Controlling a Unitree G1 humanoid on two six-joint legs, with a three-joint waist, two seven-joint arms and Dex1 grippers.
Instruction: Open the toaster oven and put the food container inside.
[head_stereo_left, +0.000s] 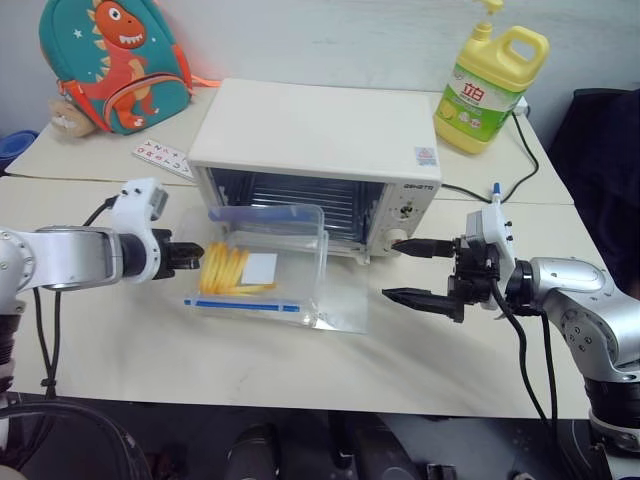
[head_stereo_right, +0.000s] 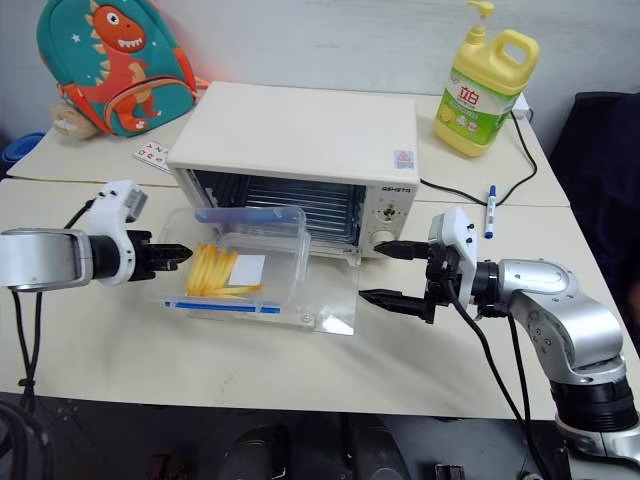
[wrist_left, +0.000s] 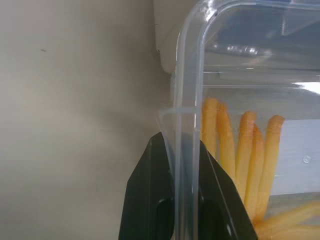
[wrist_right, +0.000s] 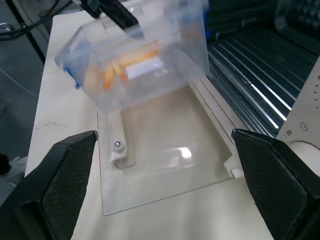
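The left pincer (head_stereo_left: 190, 255) is clamped on the near-left rim of the clear rectangular plastic food container (head_stereo_left: 262, 262) with yellow strips inside, holding it over the cream-white toaster oven's (head_stereo_left: 318, 160) lowered glass door (wrist_right: 165, 160). Keep it level and slide it straight onto the rack beyond. The right pincer (head_stereo_left: 412, 270), wide open and empty, waits beside the door's right edge.

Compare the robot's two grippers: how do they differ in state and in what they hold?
The left gripper is shut on the food container's rim; the right gripper is wide open and holds nothing. The left touches the box; the right hovers beside the oven's lowered door. Both have black fingers.
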